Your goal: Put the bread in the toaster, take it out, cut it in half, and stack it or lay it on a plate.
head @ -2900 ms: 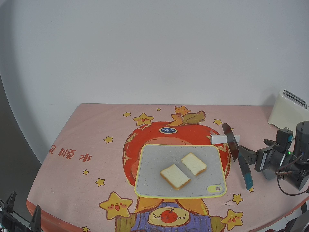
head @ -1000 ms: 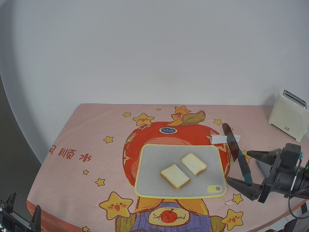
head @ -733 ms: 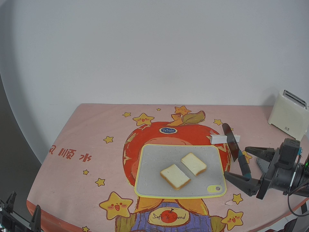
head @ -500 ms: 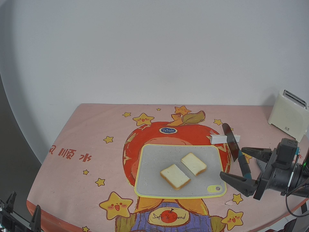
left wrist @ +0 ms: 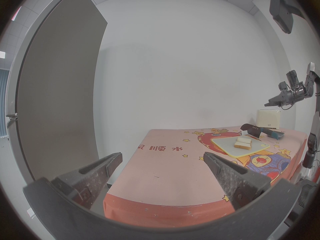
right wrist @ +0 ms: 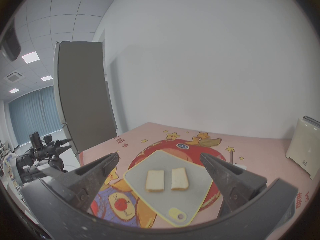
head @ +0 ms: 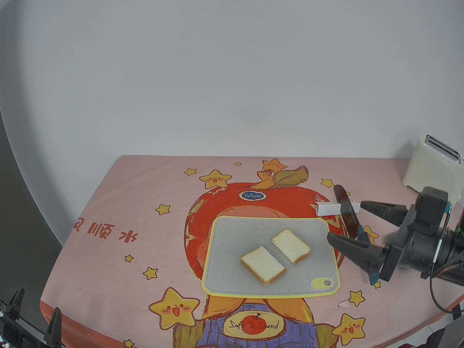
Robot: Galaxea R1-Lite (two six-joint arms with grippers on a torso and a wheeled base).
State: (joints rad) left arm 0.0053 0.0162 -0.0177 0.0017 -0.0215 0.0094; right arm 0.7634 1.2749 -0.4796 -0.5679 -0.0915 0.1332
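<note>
My right gripper hangs spread wide above the knife, right of the cut bread on the cutting board. My left gripper is spread too.

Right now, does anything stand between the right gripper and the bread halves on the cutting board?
Nothing visible does. The open right gripper hangs raised by the cutting board's right side; both bread halves lie uncovered, and the knife rests beside the board.
</note>
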